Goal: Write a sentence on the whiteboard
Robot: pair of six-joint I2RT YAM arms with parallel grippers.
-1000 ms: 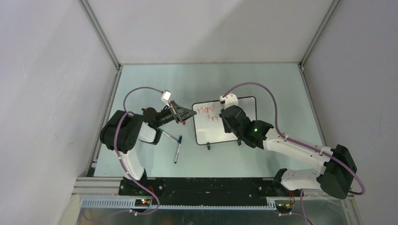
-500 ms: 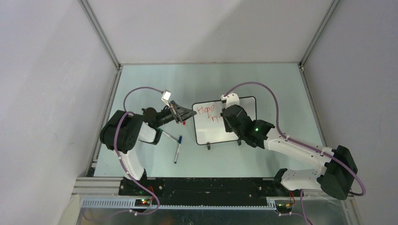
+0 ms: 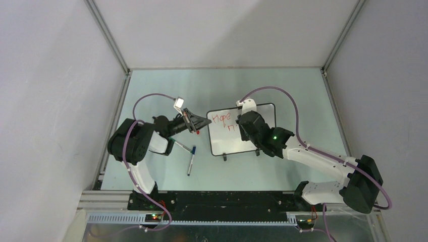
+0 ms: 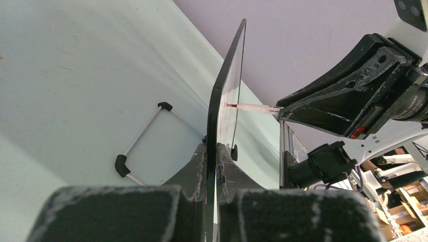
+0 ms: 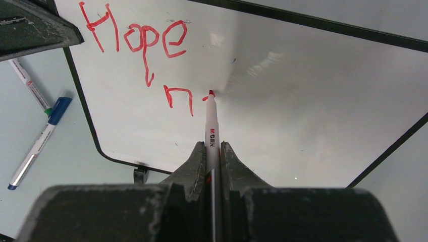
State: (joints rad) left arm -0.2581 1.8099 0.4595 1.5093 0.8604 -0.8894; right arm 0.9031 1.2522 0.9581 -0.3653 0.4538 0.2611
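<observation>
The whiteboard [image 3: 224, 142] stands tilted mid-table, and my left gripper [image 3: 208, 121] is shut on its left edge. In the left wrist view the board [image 4: 222, 101] is edge-on between the left gripper's [image 4: 212, 151] fingers. The sentence [image 5: 136, 38] reads "Hope" in red, with an "n" [image 5: 179, 98] on a lower line and a short fresh stroke beside it. My right gripper [image 5: 213, 146] is shut on a white red-tipped marker [image 5: 212, 126], whose tip touches the board [image 5: 303, 101] just right of the "n". From above, the right gripper [image 3: 242, 126] covers the board's middle.
Two loose pens lie on the table left of the board, a blue-capped one [image 3: 191, 160] and a green-banded one [image 3: 184, 146]. A small red cap [image 3: 198, 132] sits under the left gripper. The board's black feet [image 3: 224, 158] point toward me. Enclosure walls ring the table.
My right gripper has edged slightly across the board with the marker. The left arm and the board have not moved.
</observation>
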